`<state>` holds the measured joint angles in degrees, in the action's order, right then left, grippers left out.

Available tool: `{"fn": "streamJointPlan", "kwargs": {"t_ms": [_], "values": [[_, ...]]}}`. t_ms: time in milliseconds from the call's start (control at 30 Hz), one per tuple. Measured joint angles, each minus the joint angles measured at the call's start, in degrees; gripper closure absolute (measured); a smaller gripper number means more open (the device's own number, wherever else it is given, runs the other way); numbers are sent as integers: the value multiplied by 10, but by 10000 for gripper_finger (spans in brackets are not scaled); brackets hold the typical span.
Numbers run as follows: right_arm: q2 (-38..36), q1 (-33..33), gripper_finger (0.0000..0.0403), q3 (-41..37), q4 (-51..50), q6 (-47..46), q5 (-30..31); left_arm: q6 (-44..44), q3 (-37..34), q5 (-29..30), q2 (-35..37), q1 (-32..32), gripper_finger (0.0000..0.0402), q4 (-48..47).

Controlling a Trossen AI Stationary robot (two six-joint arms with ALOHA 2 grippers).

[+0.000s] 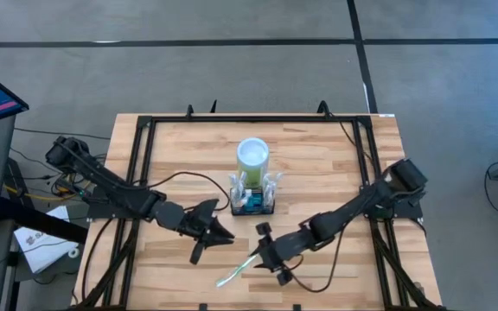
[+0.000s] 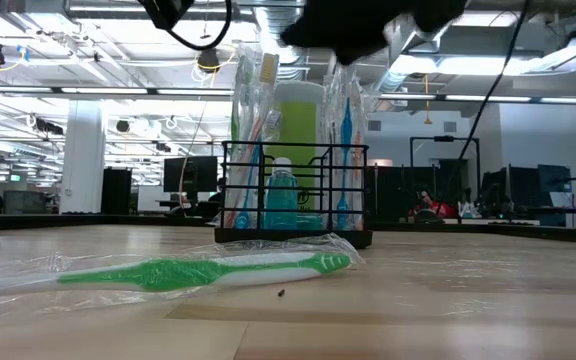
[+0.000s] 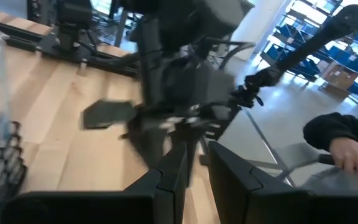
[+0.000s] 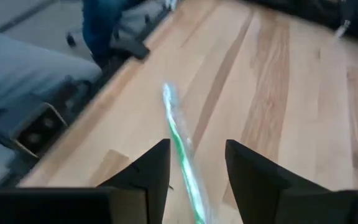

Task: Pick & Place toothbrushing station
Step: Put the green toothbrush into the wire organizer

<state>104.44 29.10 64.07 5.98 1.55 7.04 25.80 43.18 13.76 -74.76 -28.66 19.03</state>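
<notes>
High view: the small black wire-mesh rectangular caddy [image 1: 254,205] sits near the middle of the light wooden slatted table [image 1: 335,160], just in front of a lime-green cylindrical cup with a white inside [image 1: 252,155]. Wrapped toothbrushes stand upright in its compartments, and in the low view a bottle of blue-green liquid [image 2: 281,199] stands among them.

The right gripper [image 1: 264,255] hovers over the table's near half, in front of the caddy and apart from it. Its fingers stand apart, and the right wrist view shows a green and white toothbrush in a clear plastic wrapper [image 4: 182,149] lying flat on the wood, running into the gap between them; whether they touch it cannot be told.

The left gripper [image 1: 223,235] sits just to the left of the caddy's front, its fingers [image 3: 169,180] nearly together with only a narrow gap, nothing between them.
</notes>
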Motion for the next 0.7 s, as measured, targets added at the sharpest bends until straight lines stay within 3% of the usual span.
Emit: {"fn": "streamJointPlan", "kwargs": {"t_ms": [400, 700], "values": [[114, -20, 222, 123, -92, 20, -24, 1, 0, 13, 0, -37, 341, 3], [178, -23, 233, 188, -105, 32, -73, 1, 0, 13, 0, -54, 341, 4]]}}
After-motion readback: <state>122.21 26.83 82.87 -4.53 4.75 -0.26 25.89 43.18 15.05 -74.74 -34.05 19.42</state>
